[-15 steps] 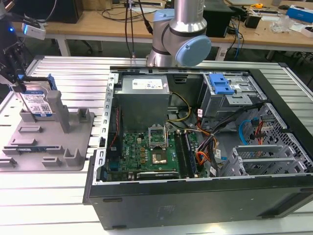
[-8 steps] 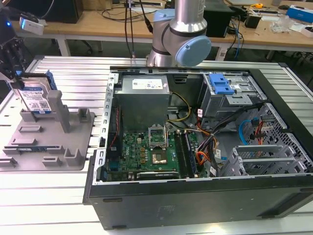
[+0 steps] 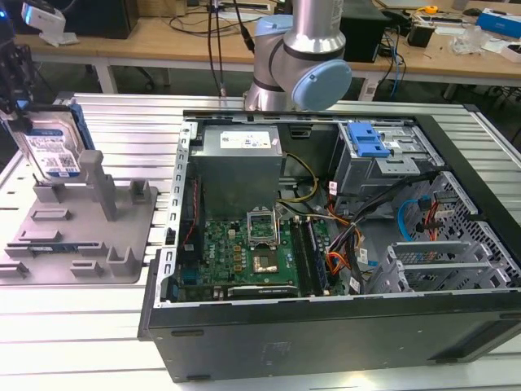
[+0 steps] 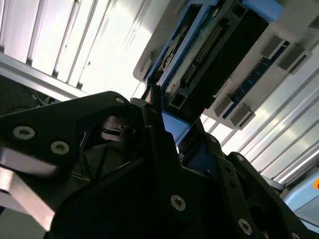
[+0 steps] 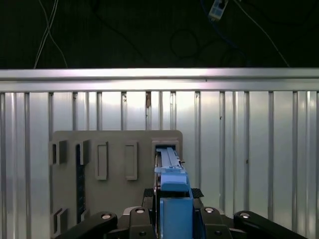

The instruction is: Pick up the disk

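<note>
Exterior view high, overlooking computer case (image 3: 326, 244) and grey fixture (image 3: 81, 228), both wrist views close above that fixture (image 5: 114, 174)

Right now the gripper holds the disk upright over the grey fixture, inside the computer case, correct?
Not inside the case. In the exterior view the gripper holds the disk upright over the grey fixture, which sits outside the computer case, at the exterior view's left.

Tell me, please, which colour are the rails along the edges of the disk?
Blue. The disk shows its rails best in the first wrist view.
</note>
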Tool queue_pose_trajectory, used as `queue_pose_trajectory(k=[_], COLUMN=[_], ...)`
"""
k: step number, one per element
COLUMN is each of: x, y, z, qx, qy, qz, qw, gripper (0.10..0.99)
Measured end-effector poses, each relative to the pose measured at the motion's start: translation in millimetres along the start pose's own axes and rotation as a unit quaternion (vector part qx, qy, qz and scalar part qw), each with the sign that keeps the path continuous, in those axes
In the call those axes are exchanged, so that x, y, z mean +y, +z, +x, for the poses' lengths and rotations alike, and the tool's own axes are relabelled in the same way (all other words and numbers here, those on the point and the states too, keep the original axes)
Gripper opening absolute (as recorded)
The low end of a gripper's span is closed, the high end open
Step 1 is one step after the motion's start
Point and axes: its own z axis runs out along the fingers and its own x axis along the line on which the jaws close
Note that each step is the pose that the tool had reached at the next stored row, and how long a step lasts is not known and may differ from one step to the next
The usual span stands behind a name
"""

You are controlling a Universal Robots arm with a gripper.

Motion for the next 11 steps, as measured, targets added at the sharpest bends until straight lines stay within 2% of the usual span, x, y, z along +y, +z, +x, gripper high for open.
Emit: queue_pose_trajectory(k=[6, 7, 10, 11], x=[0.3, 0.4, 0.6, 0.7], y=[-28.4, -37.4, -51.7, -61.8], z=[0.6, 0.7, 1.0, 1.2], qx=[0.0, 0.0, 0.0, 0.0], qy=[0.0, 0.0, 0.0, 0.0], qz=[0.0, 0.0, 0.0, 0.0], qw=[1.0, 1.0, 1.0, 1.0], gripper=[0.365, 0.365, 0.365, 0.365])
